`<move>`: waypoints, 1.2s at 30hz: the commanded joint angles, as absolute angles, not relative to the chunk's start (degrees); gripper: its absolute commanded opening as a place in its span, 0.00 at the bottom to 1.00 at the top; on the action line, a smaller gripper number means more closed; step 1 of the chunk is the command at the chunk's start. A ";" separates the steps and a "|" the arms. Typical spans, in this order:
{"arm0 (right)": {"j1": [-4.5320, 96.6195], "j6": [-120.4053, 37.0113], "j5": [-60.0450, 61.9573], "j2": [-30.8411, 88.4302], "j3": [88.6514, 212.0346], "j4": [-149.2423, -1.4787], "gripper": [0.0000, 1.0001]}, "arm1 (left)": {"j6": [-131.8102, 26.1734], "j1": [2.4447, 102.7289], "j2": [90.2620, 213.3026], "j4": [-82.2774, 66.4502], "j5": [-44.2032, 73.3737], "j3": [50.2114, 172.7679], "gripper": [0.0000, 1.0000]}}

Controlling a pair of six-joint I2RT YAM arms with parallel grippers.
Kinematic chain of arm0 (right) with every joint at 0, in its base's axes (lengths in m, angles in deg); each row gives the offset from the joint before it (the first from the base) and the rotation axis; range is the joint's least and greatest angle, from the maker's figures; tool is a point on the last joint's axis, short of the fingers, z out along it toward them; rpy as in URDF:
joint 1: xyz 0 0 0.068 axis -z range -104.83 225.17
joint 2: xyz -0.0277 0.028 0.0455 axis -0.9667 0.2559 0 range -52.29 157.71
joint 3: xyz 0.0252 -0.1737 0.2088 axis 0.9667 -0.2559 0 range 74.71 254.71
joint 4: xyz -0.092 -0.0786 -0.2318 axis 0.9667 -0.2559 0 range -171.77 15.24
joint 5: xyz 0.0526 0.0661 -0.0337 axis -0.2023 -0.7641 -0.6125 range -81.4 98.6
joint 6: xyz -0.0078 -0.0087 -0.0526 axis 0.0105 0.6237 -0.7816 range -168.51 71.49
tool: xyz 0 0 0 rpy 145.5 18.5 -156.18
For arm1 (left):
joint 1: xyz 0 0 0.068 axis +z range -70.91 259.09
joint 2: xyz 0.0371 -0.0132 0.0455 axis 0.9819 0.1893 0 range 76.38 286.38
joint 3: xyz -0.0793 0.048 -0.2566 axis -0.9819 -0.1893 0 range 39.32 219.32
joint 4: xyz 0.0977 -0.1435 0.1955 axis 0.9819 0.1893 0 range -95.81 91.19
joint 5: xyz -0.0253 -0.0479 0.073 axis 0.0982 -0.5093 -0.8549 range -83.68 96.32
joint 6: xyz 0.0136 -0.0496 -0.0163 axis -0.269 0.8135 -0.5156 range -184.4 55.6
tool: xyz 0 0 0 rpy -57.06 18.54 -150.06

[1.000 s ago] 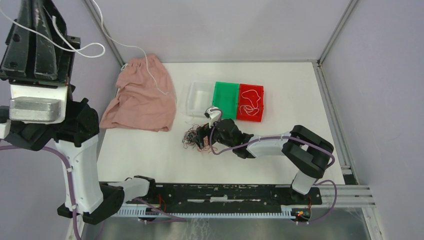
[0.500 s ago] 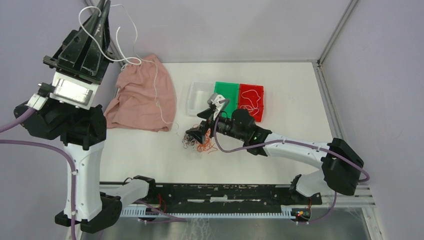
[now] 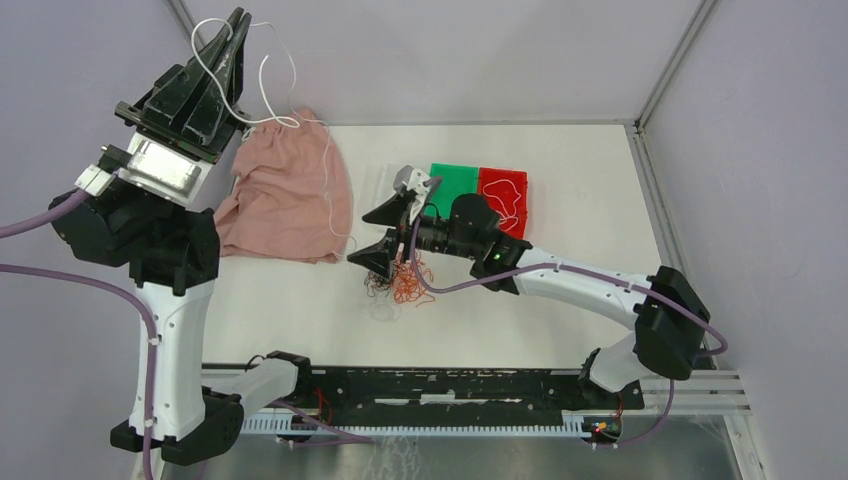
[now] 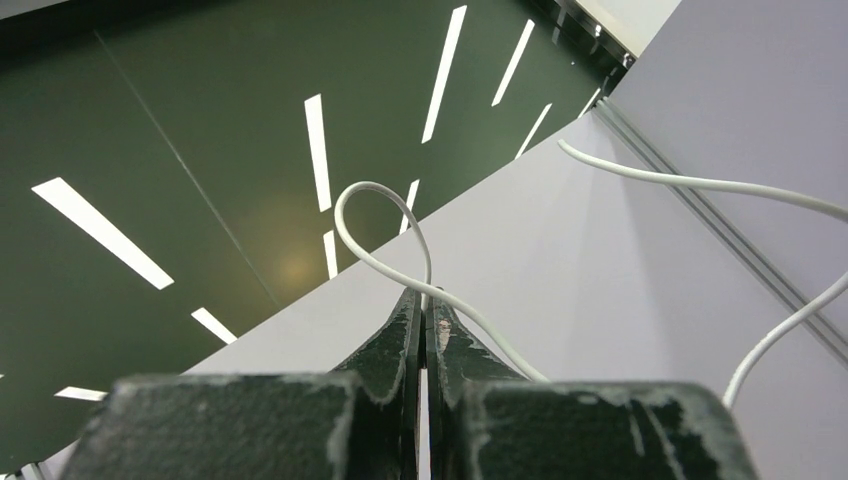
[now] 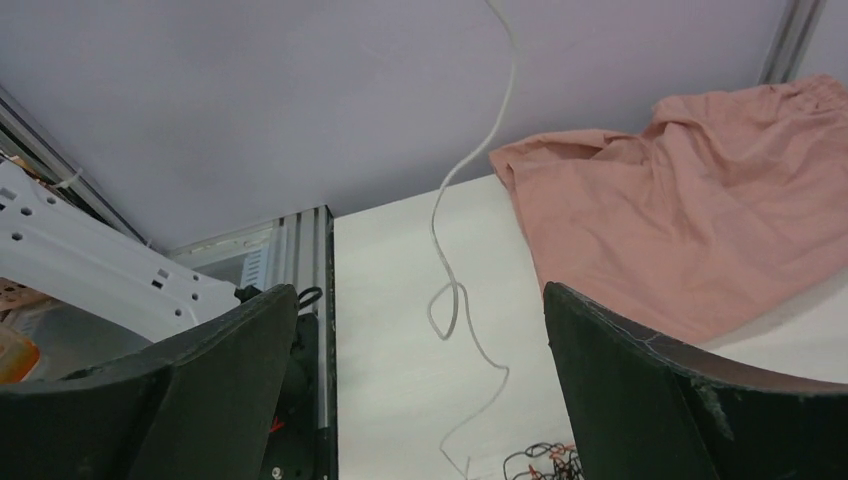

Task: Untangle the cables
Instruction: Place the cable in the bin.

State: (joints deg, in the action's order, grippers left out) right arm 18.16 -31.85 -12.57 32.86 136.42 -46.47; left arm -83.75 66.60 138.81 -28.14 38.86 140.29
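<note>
A tangle of black and orange-red cables [image 3: 402, 281] lies mid-table, and its edge shows at the bottom of the right wrist view as cables [image 5: 545, 462]. My left gripper [image 3: 238, 22] is raised high at the far left, shut on a long white cable [image 3: 328, 190]. In the left wrist view the left gripper [image 4: 425, 298] pinches this white cable [image 4: 372, 185] at a loop. The strand hangs down over the cloth to the table beside the tangle. My right gripper [image 3: 358, 240] hovers just left of the tangle, jaws wide open and empty. In its own view the white cable [image 5: 436, 230] dangles between the right gripper [image 5: 418, 290] fingers without touching them.
A pink cloth [image 3: 285, 200] lies at the back left, also seen as the pink cloth [image 5: 700, 220]. A clear tray [image 3: 390, 190], a green tray [image 3: 455, 185] and a red tray [image 3: 520, 185] holding a white strand stand behind the tangle. A small pale loop [image 3: 383, 312] lies in front.
The right gripper left the tangle, reached left and back, and stayed wide open. The left arm swung its gripper right with the white cable, drawing the strand across the cloth.
</note>
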 commanded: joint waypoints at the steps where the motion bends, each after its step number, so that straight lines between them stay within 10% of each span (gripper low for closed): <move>1: 17.92 -30.85 -16.91 36.29 143.89 -44.75 0.98 | -82.06 66.52 138.23 -27.88 39.44 141.20 0.03; 21: 17.71 -34.19 -22.65 45.73 157.36 -62.75 0.72 | -82.15 66.52 138.15 -27.87 40.42 141.31 0.03; 27: 18.05 -34.39 -16.13 46.08 161.37 -68.17 0.02 | -82.16 66.49 137.30 -27.30 40.30 140.19 0.03; 36: 28.66 -18.62 -9.51 34.55 159.14 -58.55 0.00 | -74.56 66.51 127.36 -14.39 39.31 120.82 0.03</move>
State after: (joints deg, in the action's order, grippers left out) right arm 22.75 -29.14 -12.48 43.22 158.56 -68.46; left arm -81.39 66.57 131.23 -22.89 39.32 129.91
